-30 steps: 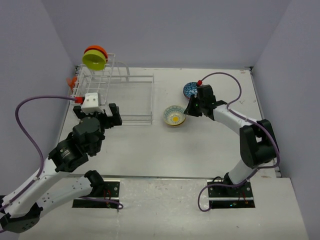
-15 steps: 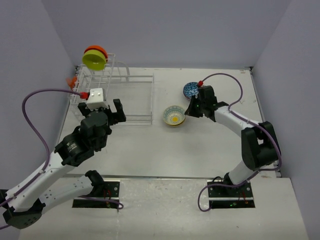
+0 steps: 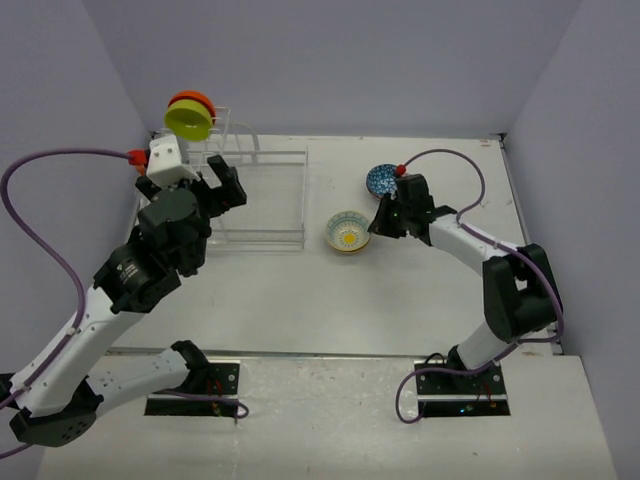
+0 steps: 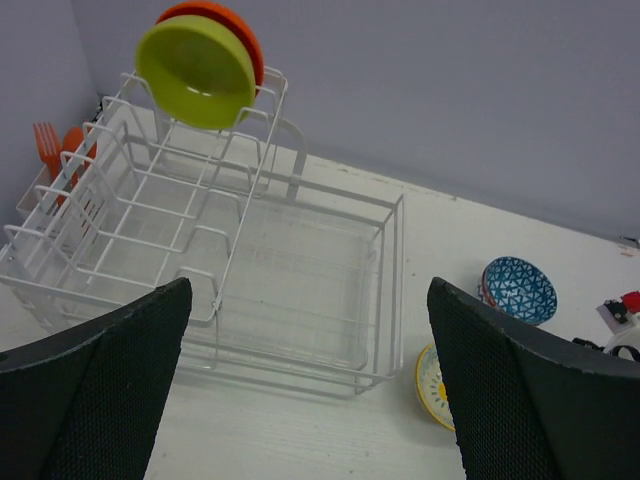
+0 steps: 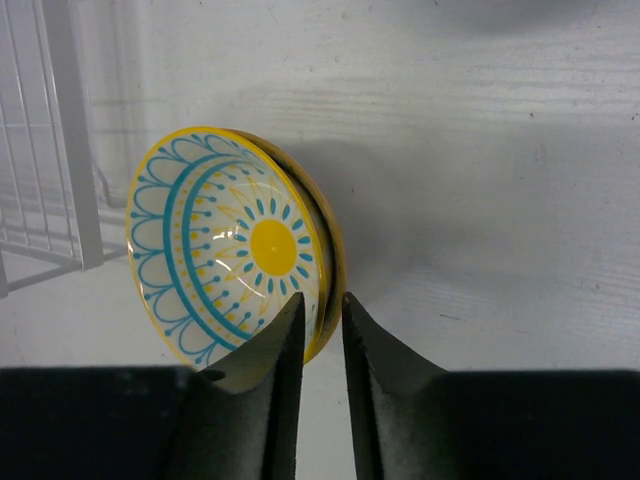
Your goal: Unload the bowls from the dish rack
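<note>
The rack (image 3: 255, 195) stands in the far left part of the table (image 3: 330, 310), with its long axis running left to right in the top view. Its tall gridded end is close to the left wall and its low end points toward the middle of the table. On the top of the tall end, at the far corner, a green bowl (image 4: 195, 70) stands on its edge with its opening turned toward the arms, and an orange bowl (image 4: 235, 25) is just behind it, touching. Orange cutlery (image 4: 55, 150) stands at the left side of the rack. The left gripper (image 3: 215, 185) is held high on the near side of the rack with its fingers wide apart, holding nothing. To the right of the rack the table is bare up to a yellow bowl (image 5: 235, 255), which is upright, its opening facing up. The right gripper (image 5: 318, 310) is clamped on this bowl's rim. A blue bowl (image 3: 381, 180) is on the table just behind the right gripper. The near half of the table gives wide open room.
</note>
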Tool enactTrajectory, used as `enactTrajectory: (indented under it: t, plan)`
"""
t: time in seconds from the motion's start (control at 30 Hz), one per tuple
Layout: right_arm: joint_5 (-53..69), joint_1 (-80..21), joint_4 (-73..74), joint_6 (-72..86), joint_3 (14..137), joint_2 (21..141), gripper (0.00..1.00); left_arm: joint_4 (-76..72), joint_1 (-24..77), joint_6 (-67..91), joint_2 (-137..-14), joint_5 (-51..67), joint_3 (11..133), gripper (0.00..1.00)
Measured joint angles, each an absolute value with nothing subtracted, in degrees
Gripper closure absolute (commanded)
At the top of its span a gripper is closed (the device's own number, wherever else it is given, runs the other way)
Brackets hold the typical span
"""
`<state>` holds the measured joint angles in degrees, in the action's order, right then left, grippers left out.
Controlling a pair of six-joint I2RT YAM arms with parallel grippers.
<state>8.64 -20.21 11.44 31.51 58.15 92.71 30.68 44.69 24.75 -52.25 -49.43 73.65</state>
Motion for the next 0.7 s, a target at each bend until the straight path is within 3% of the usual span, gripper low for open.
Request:
enactTrajectory:
  t: [0.1, 0.13, 0.33, 0.43, 0.7]
  plan:
    - [8.5, -20.2, 13.0, 31.3, 57.6, 90.9, 0.52, 29.8, 42.1, 24.6, -55.6, -48.8, 77.6, 0.00]
    - [8.5, -20.2, 13.3, 31.3, 57.6, 89.7, 0.50, 29.3, 40.4, 24.6, -56.7, -47.4, 78.7, 0.00]
    - [5.9, -20.2, 17.5, 30.9, 57.6, 73.1, 0.21, 24.3, 10.4, 32.4, -66.7, -20.9, 82.5, 0.00]
    - [5.6, -20.2, 18.1, 30.6, 57.6, 62.6, 0.14, 18.8, 1.2, 40.1, -69.0, -8.6, 79.5, 0.00]
    - [8.7, -20.2, 20.2, 30.3, 52.9, 45.6, 0.13, 5.0, -4.5, 55.9, -73.3, 5.8, 75.3, 0.00]
